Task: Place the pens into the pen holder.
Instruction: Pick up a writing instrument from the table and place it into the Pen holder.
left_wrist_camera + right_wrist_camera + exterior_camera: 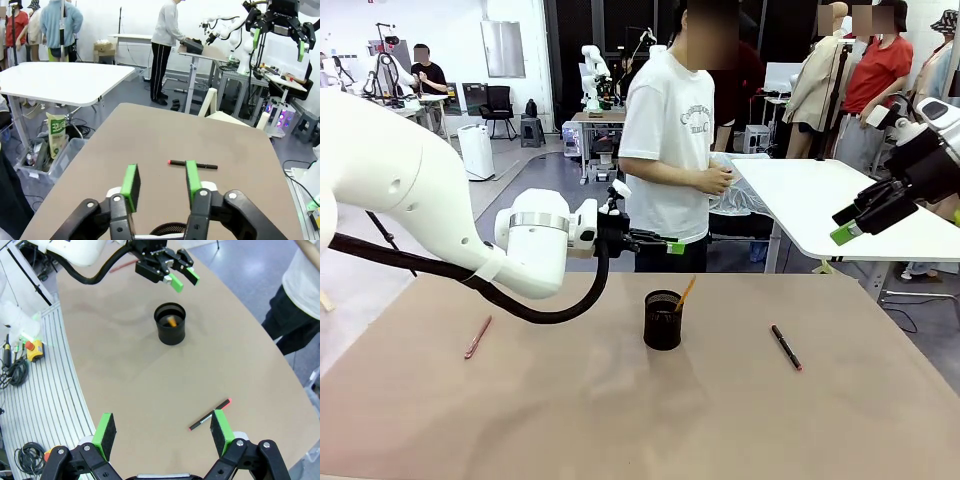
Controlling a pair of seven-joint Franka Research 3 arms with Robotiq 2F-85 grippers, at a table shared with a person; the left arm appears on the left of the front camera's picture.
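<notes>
Black wire-mesh cylindrical pen holder (pixel 662 322): upright at the middle of the tan tabletop (pixel 620 420), holding one yellow-orange pencil-like pen (pixel 685 293) that leans on its rim. Pinkish-red thin pen (pixel 478 337): flat on the tabletop, well to the holder's left. Black pen with red tip (pixel 786 347): flat, to its right. Left jaws: partly parted, empty, above the holder. Right jaws: spread wide, empty, raised at the right.
</notes>
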